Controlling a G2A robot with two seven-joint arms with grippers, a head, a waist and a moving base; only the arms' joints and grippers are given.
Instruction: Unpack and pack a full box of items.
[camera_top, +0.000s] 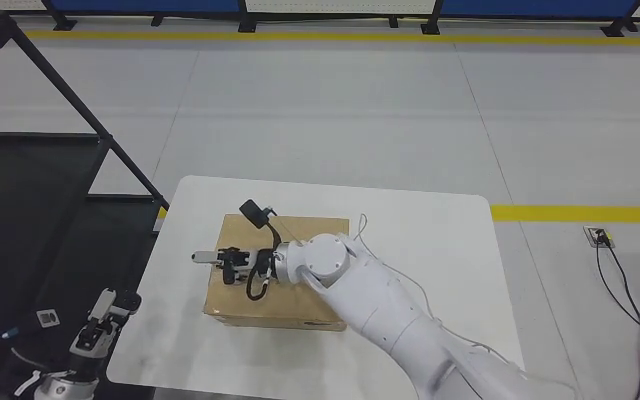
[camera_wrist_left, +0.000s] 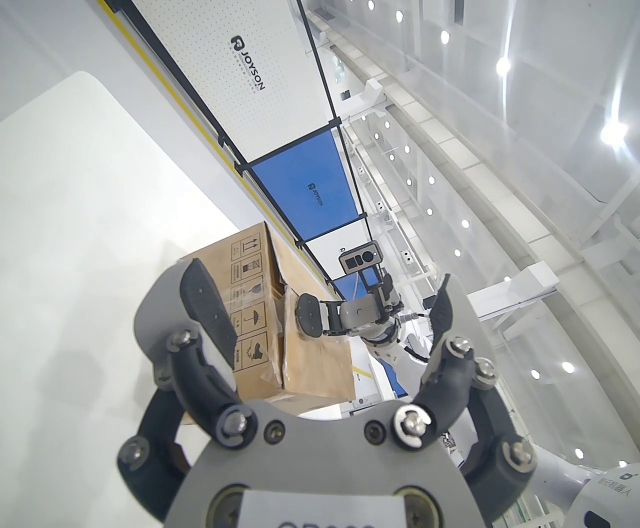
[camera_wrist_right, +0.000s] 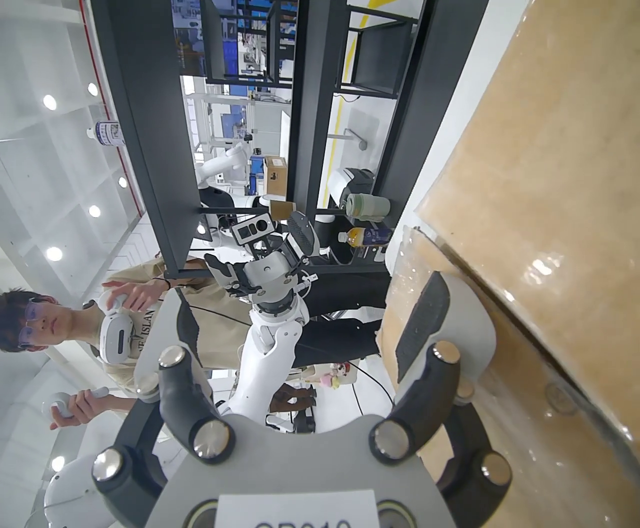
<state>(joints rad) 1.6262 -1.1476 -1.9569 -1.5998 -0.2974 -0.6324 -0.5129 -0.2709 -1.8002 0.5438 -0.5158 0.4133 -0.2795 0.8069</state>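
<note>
A closed, taped cardboard box (camera_top: 290, 290) stands on the white table (camera_top: 430, 250). My right gripper (camera_top: 222, 258) is open at the box's left end, over its top. In the right wrist view one finger (camera_wrist_right: 425, 320) of the right gripper (camera_wrist_right: 305, 300) lies against the taped box top (camera_wrist_right: 540, 190), close to the flap seam. My left gripper (camera_top: 108, 305) is open and holds nothing, low beside the table's left edge. In the left wrist view the left gripper (camera_wrist_left: 320, 280) faces the box's end (camera_wrist_left: 255, 320), and the right gripper (camera_wrist_left: 320, 317) shows on the box top.
A black metal frame (camera_top: 70, 95) stands left of the table. Behind the left gripper (camera_wrist_right: 260, 247), in the right wrist view, a dark rack (camera_wrist_right: 310, 115) carries a bottle (camera_wrist_right: 365, 236). The table's right half is bare. A cable (camera_top: 612, 275) lies on the floor at the right.
</note>
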